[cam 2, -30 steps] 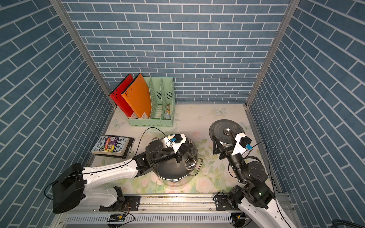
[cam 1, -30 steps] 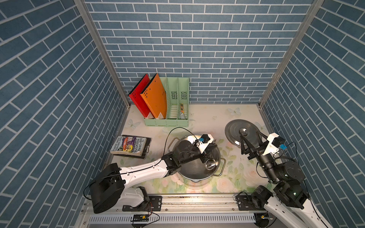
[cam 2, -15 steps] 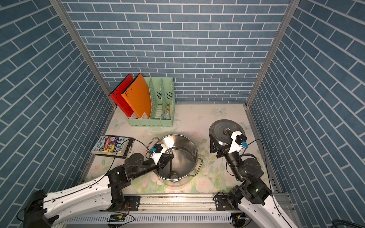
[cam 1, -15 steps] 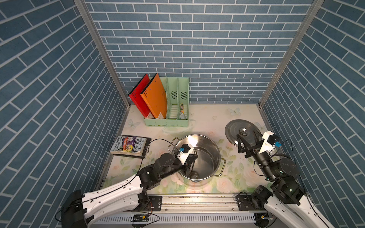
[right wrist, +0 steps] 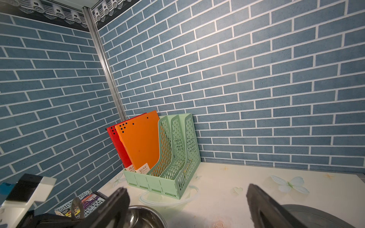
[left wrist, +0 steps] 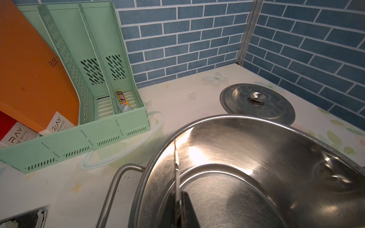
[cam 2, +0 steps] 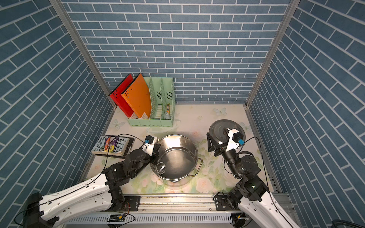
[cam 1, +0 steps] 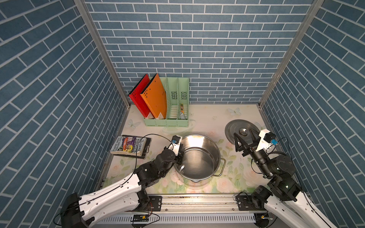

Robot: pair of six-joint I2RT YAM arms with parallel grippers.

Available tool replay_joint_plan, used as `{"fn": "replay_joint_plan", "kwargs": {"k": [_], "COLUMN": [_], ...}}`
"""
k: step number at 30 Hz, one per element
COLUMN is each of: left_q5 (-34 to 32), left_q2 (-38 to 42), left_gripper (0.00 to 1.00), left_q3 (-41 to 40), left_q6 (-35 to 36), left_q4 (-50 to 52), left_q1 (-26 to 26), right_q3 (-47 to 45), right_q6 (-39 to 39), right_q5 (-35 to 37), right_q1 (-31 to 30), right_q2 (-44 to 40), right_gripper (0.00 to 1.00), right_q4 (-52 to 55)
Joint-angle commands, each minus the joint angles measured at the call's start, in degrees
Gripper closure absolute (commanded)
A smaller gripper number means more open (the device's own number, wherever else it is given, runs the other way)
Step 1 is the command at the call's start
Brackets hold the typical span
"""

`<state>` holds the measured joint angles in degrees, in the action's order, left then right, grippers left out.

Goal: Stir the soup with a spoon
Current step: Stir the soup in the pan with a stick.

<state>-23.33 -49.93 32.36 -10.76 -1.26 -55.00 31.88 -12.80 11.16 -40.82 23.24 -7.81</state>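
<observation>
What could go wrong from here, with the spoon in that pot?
The left end effector grips the spoon only by its thin handle, so it might twist or slip loose. That end effector also hangs right at the rim of the pot; a wide stroke could bump or shove it.

Silver spoon point(cam 2: 161, 168), org folder point(cam 2: 138, 95), grn rack point(cam 2: 150, 122).

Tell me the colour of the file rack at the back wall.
The file rack is pale mint green; the left wrist view shows it best.
</observation>
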Motion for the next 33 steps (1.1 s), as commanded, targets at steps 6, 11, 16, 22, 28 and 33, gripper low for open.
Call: {"fn": "replay_joint_plan", "kwargs": {"k": [6, 11, 16, 22, 28, 33], "left_q5": [3.8, 9.5, 22.2, 31.9, 38.8, 39.8], "left_q2": [-14.0, -22.5, -27.2, -27.1, -24.1, -19.1], "left_gripper": [1.00, 1.00, 1.00, 1.00, 1.00, 1.00], "left_q3": [5.7, 10.8, 11.1, 8.8, 5.0, 2.1], "left_q6": [9.3, 10.3, 9.2, 8.9, 6.8, 6.6], "left_q4": [-21.7, -28.6, -35.2, -40.0, -40.6, -32.2], "left_q1": [2.2, 2.3, 1.7, -0.4, -2.6, -4.9], "right_q3": [0.2, 0.3, 0.6, 0.6, 0.0, -0.9], "right_q6": [0.3, 0.3, 0.8, 1.3, 1.1, 0.7], "right_q5": [0.2, 1.1, 2.3, 3.2, 3.2, 3.0], "right_q1": [-0.2, -0.1, -0.1, -0.1, -0.1, -0.1], "right_q2": [-1.8, -3.6, -5.6, -6.6, -6.7, -6.5], "right_gripper": [0.03, 0.03, 0.03, 0.03, 0.03, 0.03], "right_q4": [-0.3, 1.5, 3.5, 4.8, 4.5, 3.5]}}
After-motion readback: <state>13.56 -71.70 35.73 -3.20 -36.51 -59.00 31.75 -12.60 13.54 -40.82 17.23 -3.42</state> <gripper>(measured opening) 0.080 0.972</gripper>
